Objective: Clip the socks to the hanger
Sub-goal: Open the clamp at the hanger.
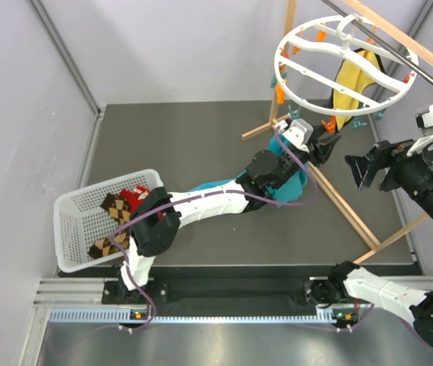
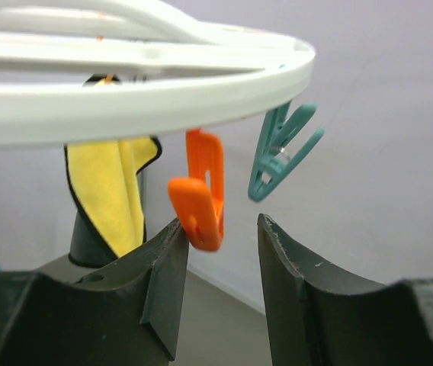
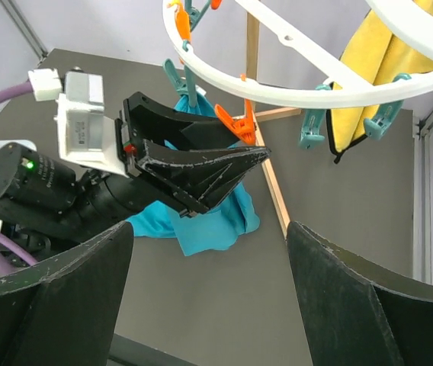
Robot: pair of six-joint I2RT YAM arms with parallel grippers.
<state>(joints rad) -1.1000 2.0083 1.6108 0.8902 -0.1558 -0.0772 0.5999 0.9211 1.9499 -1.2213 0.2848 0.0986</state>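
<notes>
Between half-open jaws of the left gripper (image 2: 221,221), a stiff orange clip (image 2: 199,200) is dangling off the hanger (image 2: 125,107), probably needing a handle-end pinch.

left gripper (image 3: 250,142) tips right at an orange clip (image 3: 237,122) | clip's hanging off the hanger (image 3: 224,76) rim | right gripper (image 3: 209,232) gaping, empty

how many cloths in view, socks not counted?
2. A yellow cloth hangs under the white plastic ring hanger; a teal cloth lies on the dark table beneath the left arm. The white mesh basket may hide more.
</notes>
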